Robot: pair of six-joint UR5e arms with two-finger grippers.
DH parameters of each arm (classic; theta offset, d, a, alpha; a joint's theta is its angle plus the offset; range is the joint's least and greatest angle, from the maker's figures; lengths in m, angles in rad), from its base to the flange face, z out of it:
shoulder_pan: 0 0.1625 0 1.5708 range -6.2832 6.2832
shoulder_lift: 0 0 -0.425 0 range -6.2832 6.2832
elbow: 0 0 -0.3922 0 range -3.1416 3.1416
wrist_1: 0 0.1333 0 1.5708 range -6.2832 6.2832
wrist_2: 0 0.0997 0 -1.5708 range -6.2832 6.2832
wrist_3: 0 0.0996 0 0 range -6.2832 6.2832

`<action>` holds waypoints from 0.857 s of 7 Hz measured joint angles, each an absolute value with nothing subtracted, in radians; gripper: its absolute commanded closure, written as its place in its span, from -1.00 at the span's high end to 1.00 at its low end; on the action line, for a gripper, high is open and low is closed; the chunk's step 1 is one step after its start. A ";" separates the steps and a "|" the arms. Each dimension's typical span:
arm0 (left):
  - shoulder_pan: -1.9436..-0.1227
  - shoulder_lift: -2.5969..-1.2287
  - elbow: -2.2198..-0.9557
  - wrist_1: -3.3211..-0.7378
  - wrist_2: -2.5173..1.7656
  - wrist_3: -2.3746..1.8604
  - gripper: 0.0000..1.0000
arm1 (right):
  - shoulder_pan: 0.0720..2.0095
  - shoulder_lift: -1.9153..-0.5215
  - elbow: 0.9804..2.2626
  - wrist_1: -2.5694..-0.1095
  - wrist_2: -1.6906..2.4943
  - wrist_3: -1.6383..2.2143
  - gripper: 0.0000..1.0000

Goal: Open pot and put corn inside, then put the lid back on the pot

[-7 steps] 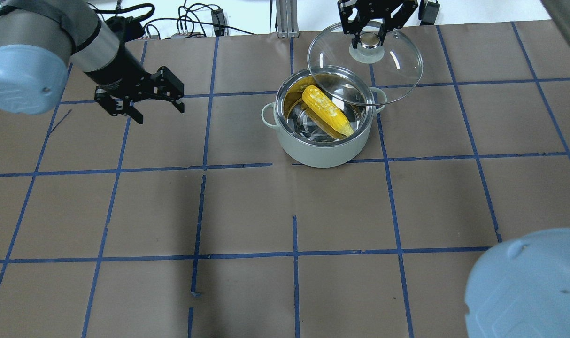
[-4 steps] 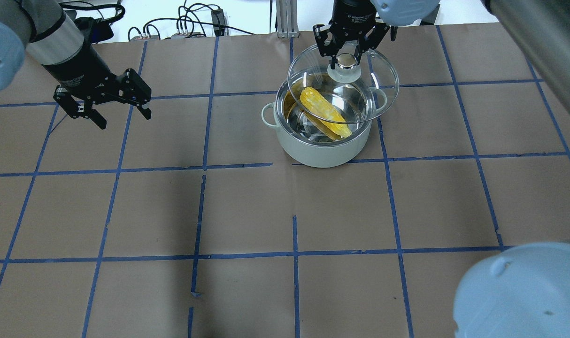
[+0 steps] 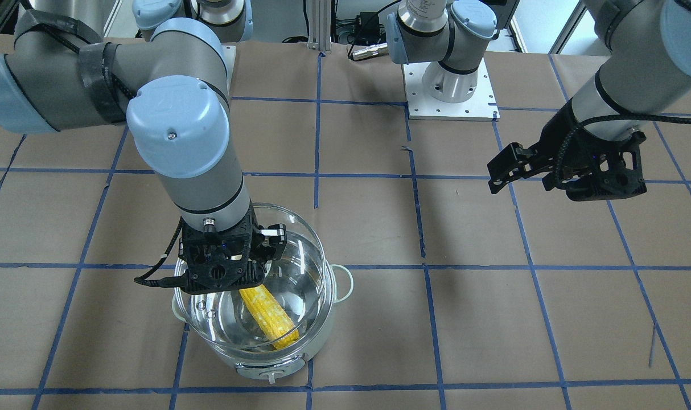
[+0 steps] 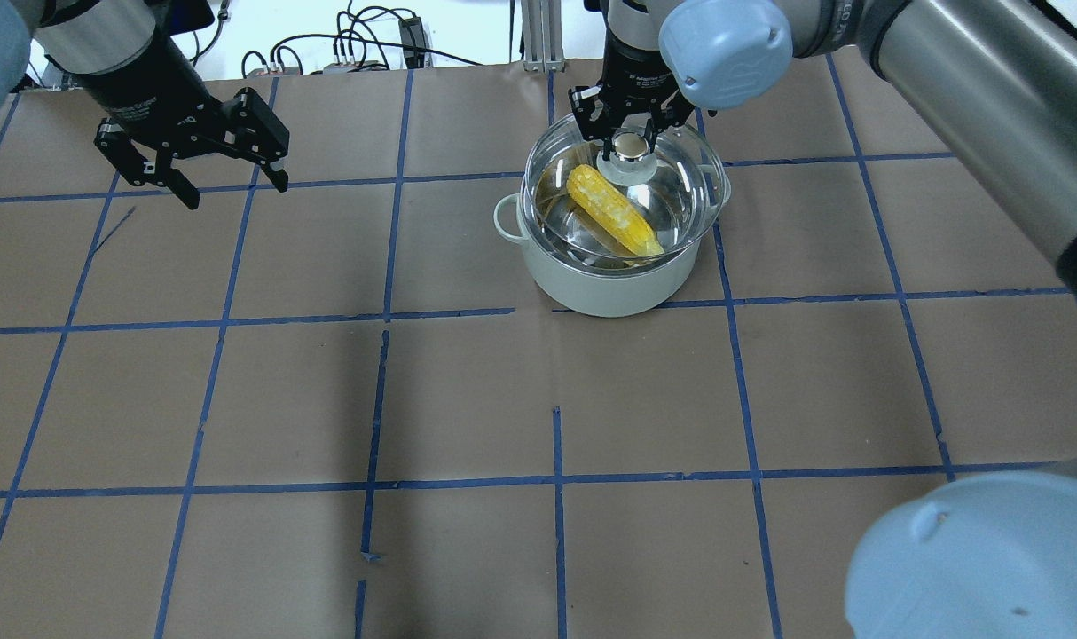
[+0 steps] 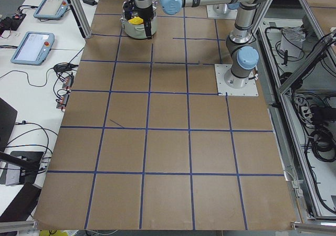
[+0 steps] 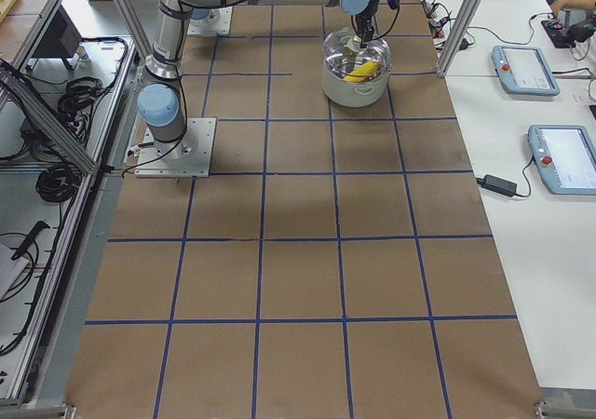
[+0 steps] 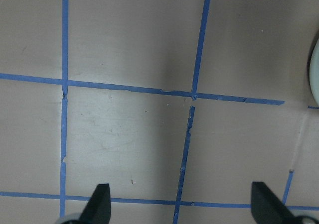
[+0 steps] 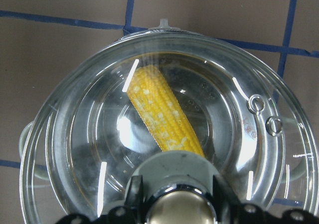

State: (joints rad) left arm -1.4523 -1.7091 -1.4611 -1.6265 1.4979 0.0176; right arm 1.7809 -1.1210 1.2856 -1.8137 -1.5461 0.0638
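While the right gripper (image 4: 628,140) is clamping the steel-ringed beige knob (image 4: 628,147) of the clear glass lid (image 4: 680,191), the lid is covering the mouth of the pale mint pot (image 4: 609,288) at upper centre of the overhead frame. I cannot tell whether it is touching the rim. The yellow corn (image 4: 611,209) is lying diagonally inside, showing through the glass. The left gripper (image 4: 237,191) is hanging at upper left, jaws spread wide, holding nothing.

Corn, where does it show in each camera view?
Front-facing: corn lower left.
Overhead: corn upper centre.
Exterior left: corn top, left of centre.
Exterior right: corn top, right of centre.
Left wrist: not in it.
Right wrist: corn centre.
Landmark: the pot holding it.
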 measured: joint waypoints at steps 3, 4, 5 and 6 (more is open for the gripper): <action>-1.484 -1.709 -1.465 -1.625 1.495 -0.006 1.00 | 1.786 -1.117 1.313 -1.857 -1.521 0.064 -0.58; -1.484 -1.709 -1.462 -1.626 1.493 -0.007 1.00 | 1.786 -1.109 1.314 -1.863 -1.520 0.064 -0.58; -1.484 -1.709 -1.459 -1.626 1.491 -0.008 1.00 | 1.786 -1.102 1.314 -1.868 -1.519 0.064 -0.58; -1.484 -1.709 -1.458 -1.627 1.488 -0.009 1.00 | 1.787 -1.097 1.314 -1.871 -1.519 0.064 -0.58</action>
